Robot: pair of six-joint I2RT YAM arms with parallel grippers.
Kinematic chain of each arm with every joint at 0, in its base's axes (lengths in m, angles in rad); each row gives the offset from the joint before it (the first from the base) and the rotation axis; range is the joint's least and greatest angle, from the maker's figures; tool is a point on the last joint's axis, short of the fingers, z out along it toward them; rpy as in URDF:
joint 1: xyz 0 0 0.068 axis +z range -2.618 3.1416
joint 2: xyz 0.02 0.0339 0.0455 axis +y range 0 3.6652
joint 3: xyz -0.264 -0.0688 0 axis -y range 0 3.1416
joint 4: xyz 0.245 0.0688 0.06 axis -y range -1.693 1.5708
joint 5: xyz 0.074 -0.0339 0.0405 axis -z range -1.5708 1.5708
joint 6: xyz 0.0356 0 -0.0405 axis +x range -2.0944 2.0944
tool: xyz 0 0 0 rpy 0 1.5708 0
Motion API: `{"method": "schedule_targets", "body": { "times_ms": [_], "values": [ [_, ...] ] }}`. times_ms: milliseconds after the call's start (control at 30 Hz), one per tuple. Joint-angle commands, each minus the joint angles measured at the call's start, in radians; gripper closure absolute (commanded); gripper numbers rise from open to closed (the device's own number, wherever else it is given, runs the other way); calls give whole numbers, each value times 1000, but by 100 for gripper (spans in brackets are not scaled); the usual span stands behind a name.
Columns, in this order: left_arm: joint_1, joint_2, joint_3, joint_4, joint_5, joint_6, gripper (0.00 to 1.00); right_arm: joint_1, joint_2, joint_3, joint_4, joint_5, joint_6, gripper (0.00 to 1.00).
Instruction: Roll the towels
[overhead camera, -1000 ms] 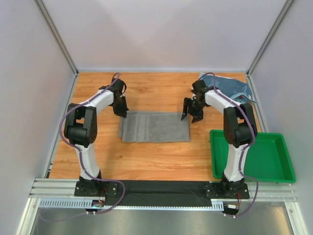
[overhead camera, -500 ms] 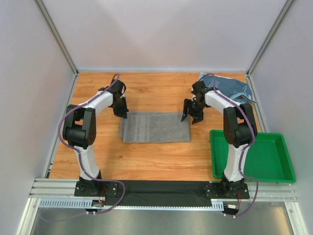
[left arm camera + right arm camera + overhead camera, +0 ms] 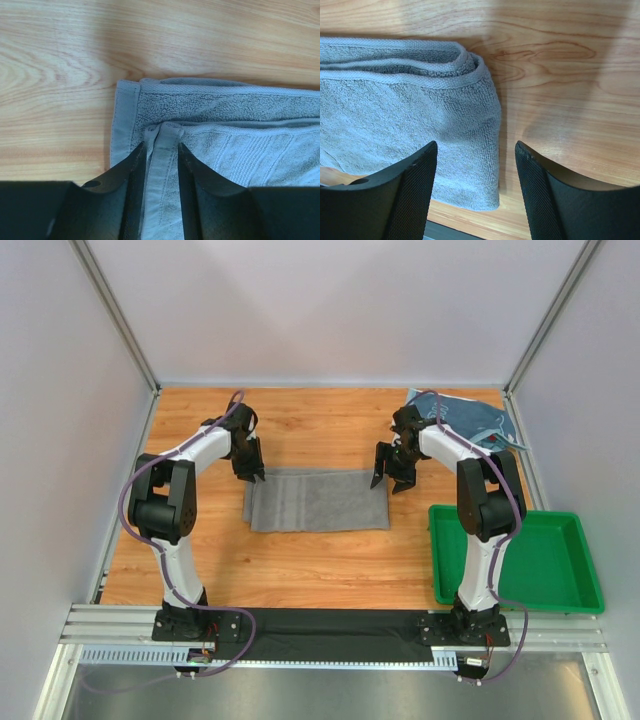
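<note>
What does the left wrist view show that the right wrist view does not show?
Only the left wrist view: the left gripper, its fingers close together with a hem strip of the grey towel between them; whether they clamp it, I cannot tell. Layers of the fold show at this end.
Only the right wrist view: the right gripper, wide open over the towel's other end, where the folded edge curls round.
Both: the same grey towel lying on the wooden table.
</note>
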Motion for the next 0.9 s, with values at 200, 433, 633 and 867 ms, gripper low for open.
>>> {"method": "schedule_targets", "body": {
  "times_ms": [200,433,633,867],
  "values": [
    [-9,1,-28,33,31,7,61,4,-27,-6,16,9,-16,35],
    [-20,21,-29,17,-32,18,71,2,-18,-5,20,4,-15,35],
    [-26,4,-23,12,-54,15,93,4,-19,-5,17,7,-15,35],
    [-44,-59,14,-39,-64,18,100,4,-24,0,14,9,-15,36]
  ]
}}
